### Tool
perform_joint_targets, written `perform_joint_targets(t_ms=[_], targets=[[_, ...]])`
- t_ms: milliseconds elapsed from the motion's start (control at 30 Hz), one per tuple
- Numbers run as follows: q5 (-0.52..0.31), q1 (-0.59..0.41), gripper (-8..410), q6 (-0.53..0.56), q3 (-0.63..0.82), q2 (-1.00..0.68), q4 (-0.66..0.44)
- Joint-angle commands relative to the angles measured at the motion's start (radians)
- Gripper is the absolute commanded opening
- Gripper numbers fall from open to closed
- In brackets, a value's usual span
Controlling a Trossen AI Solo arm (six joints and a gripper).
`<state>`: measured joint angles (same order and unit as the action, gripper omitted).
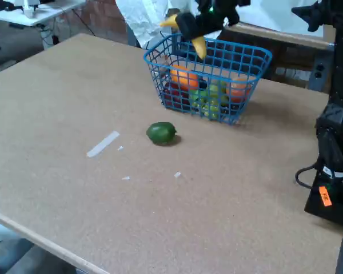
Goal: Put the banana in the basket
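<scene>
banana (199,45) is up in the air over the basket (208,77), above its open top toward the far-left rim in the fixed view. One yellow end pokes down to about rim level, the other end sticks out left of the gripper (190,29). Gripper is clenched around the banana's middle; black fingers blurred, arm reaches in from the top of the picture.

basket sits near the far edge of the bench (63,103), right of centre. Already inside: an orange fruit (184,78), a second orange-ish piece on the right side, green pieces (210,98) at the front, something red low on the left. Exact types hard to tell through the mesh.

green fruit (161,132) lies on the bench just in front of the basket, apart from it. Strip of pale tape (103,143) left of that, plus a few small white scraps nearby.
</scene>
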<state>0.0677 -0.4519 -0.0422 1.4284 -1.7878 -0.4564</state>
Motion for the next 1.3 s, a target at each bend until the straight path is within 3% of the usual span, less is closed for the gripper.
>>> perform_joint_targets(t_ms=[0, 200, 333, 800, 933, 1267], targets=[[0.004, -0.053, 37, 0.013, 0.002, -0.08, 0.019], [0.039, -0.105, 41, 0.009, 0.002, -0.079, 0.019], [0.043, -0.114, 68, 0.006, 0.002, -0.076, 0.016], [0.045, -0.114, 260, -0.01, 0.002, -0.076, 0.011], [0.002, -0.114, 299, -0.011, 0.002, -0.076, 0.011], [-0.007, -0.114, 312, -0.018, 0.002, -0.076, 0.006]])
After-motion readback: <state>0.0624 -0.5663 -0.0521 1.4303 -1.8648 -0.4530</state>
